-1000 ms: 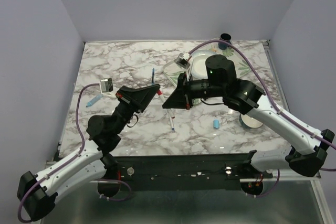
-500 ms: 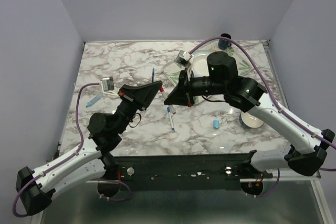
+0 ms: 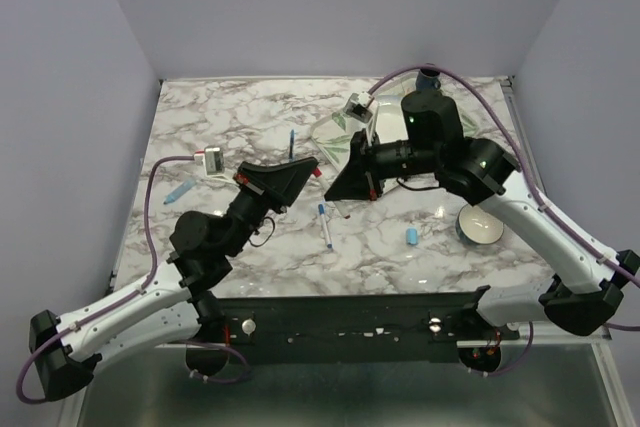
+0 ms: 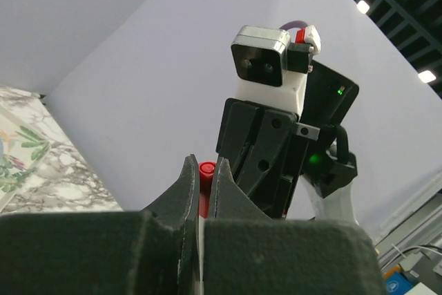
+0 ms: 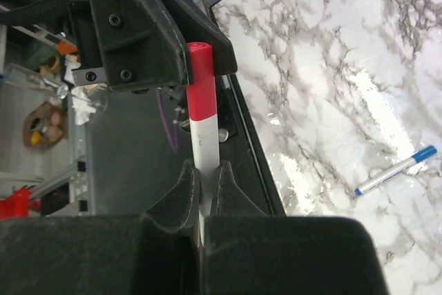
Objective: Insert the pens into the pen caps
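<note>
**Red pen and red cap meet in the air**

The right fingers (image 5: 226, 191) are squeezed narrow around the white barrel of a red-ended pen (image 5: 202, 105). The pen sticks out past them, red end first. The left fingers (image 4: 184, 191) are pinched tight too, on a long red piece that I take to be the red cap (image 4: 206, 170). Its round end pokes out just past their tips.

The two arms face each other above the middle of the desk (image 5: 331, 67), and their tips are very near. The pen's red end sits right by the tips of the left fingers. The pen is already in the cap.

I think the joining step for the red pair is done. Pen and cap are already in one straight line. Next the right fingers let go, then the left. If they are crooked, the pen could slip off the cap's edge or twist in the grip.

The pen looks thin, smooth and stiff. Much of the part that shows is bright red with a flat top. The cap is long and most of it shows.

Down on the desk a blue-tipped pen (image 5: 396, 170) lies flat, well apart from a light blue piece (image 3: 411, 236). That pen already has its blue cap on.
</note>
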Controlling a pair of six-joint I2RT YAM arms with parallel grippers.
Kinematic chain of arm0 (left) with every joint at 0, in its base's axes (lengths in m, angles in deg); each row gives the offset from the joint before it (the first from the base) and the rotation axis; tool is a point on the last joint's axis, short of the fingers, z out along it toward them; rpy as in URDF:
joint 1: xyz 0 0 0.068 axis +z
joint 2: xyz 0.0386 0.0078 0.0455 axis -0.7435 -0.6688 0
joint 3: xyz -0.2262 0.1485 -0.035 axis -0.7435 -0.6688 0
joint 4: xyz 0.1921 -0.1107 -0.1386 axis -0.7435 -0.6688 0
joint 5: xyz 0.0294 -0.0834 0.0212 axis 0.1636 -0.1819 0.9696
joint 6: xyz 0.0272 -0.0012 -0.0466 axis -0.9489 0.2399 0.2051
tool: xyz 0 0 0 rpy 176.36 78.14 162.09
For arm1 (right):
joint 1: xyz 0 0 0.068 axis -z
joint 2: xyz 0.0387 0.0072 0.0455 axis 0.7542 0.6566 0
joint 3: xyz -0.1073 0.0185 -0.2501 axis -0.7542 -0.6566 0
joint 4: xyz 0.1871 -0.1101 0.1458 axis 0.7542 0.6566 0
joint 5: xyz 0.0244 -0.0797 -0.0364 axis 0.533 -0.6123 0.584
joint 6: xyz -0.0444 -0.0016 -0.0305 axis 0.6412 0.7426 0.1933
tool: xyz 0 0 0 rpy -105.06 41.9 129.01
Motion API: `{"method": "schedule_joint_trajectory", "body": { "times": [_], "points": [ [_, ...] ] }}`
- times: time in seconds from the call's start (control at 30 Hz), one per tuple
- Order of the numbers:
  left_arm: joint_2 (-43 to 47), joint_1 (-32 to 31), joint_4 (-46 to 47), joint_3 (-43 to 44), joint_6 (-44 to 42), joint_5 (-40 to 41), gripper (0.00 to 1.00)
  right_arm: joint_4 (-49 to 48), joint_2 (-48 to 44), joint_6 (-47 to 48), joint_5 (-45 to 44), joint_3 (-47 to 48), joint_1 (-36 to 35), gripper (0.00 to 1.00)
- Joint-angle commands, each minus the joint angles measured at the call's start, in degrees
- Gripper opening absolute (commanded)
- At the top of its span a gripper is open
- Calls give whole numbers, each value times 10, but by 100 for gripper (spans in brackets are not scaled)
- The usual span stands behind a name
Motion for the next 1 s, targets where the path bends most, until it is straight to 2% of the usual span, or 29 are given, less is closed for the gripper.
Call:
{"method": "schedule_joint_trajectory", "body": {
  "times": [0.0,0.03,0.1,0.2,0.37,0.43,0.5,0.53,0.67,0.73,0.83,0.87,0.93,0.97],
  "points": [
    [-51,-91,-187,-31,-19,-280,0,-415,45,-33,-120,124,77,1],
    [-56,-91,-155,-32,-11,-289,0,-428,41,-31,-113,118,78,1],
    [-79,-91,-174,-20,-6,-303,0,-444,33,-14,-105,98,79,1],
    [-100,-94,-151,-27,25,-321,0,-411,42,21,-105,131,81,1],
    [-127,-95,-44,-41,91,-354,0,-404,63,49,-76,162,88,1],
    [-132,-93,46,-66,148,-339,0,-401,60,49,-60,155,88,1],
    [-118,-87,19,-44,145,-326,0,-416,48,34,-39,126,88,1],
    [-111,-76,-37,-33,137,-319,0,-425,38,27,-31,73,88,1],
    [-73,-36,-165,30,81,-271,0,-473,-40,4,-17,-71,88,2],
    [-58,-22,-206,56,73,-256,0,-478,-62,-9,-8,-112,88,7],
    [-57,21,-237,86,69,-253,0,-461,-91,-24,-2,-173,88,25],
    [-60,44,-250,95,64,-259,0,-437,-98,-25,1,-195,88,35],
    [-69,63,-300,134,31,-265,0,-415,-129,-29,7,-229,88,43],
    [-73,72,-317,147,13,-266,0,-390,-142,-27,9,-245,88,53]
  ]
}}
